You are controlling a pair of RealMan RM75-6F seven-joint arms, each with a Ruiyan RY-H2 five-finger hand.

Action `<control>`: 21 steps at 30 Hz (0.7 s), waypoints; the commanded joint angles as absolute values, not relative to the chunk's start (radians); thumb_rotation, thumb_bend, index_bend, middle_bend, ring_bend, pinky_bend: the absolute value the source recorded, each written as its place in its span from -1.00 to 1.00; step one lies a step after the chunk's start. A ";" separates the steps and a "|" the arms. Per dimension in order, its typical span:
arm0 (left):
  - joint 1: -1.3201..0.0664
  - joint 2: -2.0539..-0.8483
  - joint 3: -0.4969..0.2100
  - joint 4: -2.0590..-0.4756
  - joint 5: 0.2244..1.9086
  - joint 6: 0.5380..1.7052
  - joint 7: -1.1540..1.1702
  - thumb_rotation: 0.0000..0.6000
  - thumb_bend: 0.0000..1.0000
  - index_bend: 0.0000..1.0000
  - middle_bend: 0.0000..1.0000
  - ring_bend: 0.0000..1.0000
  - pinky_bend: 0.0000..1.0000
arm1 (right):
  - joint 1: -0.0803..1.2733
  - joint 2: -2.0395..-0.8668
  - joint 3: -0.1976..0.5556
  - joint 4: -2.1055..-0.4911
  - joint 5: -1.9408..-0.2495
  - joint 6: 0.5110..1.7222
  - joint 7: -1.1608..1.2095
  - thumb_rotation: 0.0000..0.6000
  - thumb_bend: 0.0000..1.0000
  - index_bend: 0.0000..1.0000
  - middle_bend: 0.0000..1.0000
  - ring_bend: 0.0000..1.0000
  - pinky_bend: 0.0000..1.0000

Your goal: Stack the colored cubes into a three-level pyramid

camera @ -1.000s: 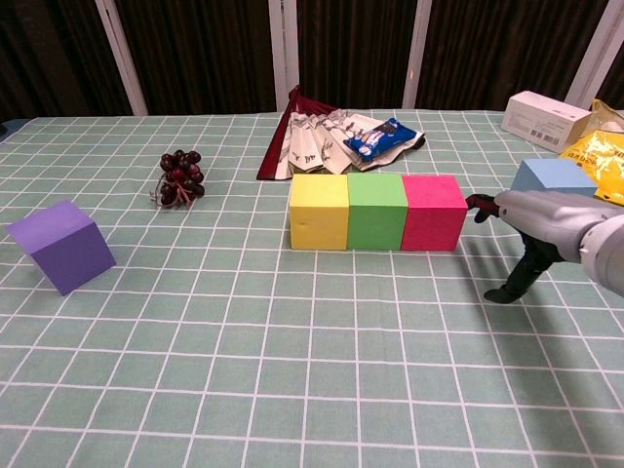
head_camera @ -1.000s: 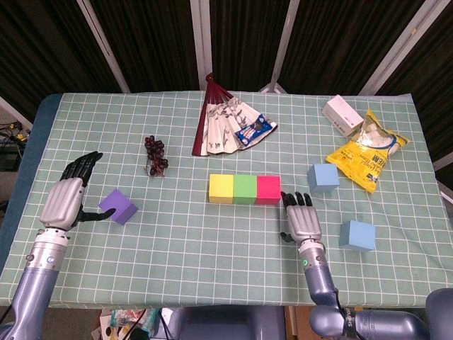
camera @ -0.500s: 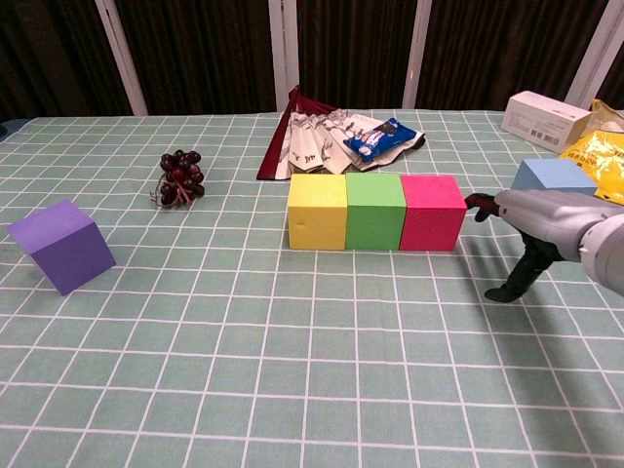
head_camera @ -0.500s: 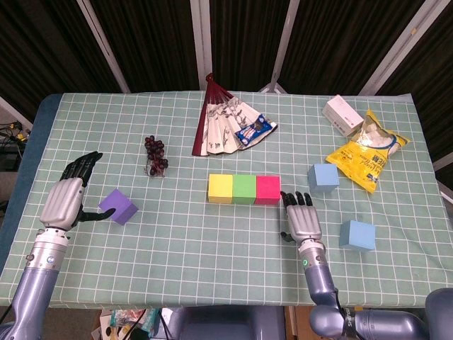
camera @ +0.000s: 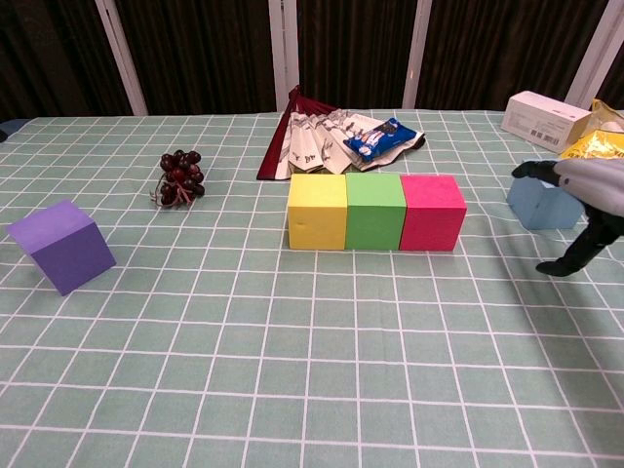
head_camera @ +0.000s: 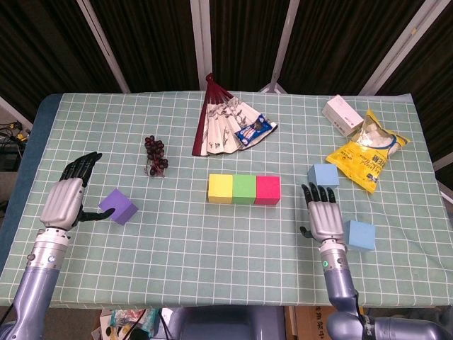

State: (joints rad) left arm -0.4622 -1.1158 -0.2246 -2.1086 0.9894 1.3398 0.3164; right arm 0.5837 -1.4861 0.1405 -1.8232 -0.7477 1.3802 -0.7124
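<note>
A yellow cube (head_camera: 221, 188), a green cube (head_camera: 245, 189) and a pink cube (head_camera: 268, 190) stand side by side in a row at mid table; the chest view shows the same yellow cube (camera: 317, 211), green cube (camera: 375, 210) and pink cube (camera: 432, 212). A purple cube (head_camera: 118, 206) (camera: 61, 246) lies at the left, with my left hand (head_camera: 67, 200) open just beside it, thumb toward it. Two light blue cubes lie at the right, one further back (head_camera: 323, 176) (camera: 542, 203) and one nearer (head_camera: 360, 234). My right hand (head_camera: 325, 215) (camera: 583, 187) is open between them, holding nothing.
A bunch of dark grapes (head_camera: 156, 155) lies left of the row. Behind the row is a folding fan (head_camera: 222, 125) with a small blue packet (head_camera: 254, 130) on it. A white box (head_camera: 343, 115) and a yellow snack bag (head_camera: 366, 153) sit at the back right.
My right hand has moved to the right, away from the pink cube, and now sits between the two light blue cubes. The left hand and all cubes stayed put.
</note>
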 commanded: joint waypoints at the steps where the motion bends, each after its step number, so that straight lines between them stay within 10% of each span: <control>1: -0.462 -1.121 -0.223 -2.105 0.995 1.344 0.319 1.00 -0.71 -1.00 -0.94 -1.00 -1.00 | 0.537 -1.419 0.122 -1.870 -0.807 1.407 -0.652 1.00 -0.50 -1.00 -0.88 -1.00 -1.00; 21: -0.450 -1.182 -0.200 -2.033 1.065 1.387 0.355 1.00 -0.76 -1.00 -0.99 -1.00 -1.00 | 0.338 -1.145 0.008 -2.014 -1.165 1.475 -0.359 1.00 -0.50 -1.00 -0.88 -1.00 -1.00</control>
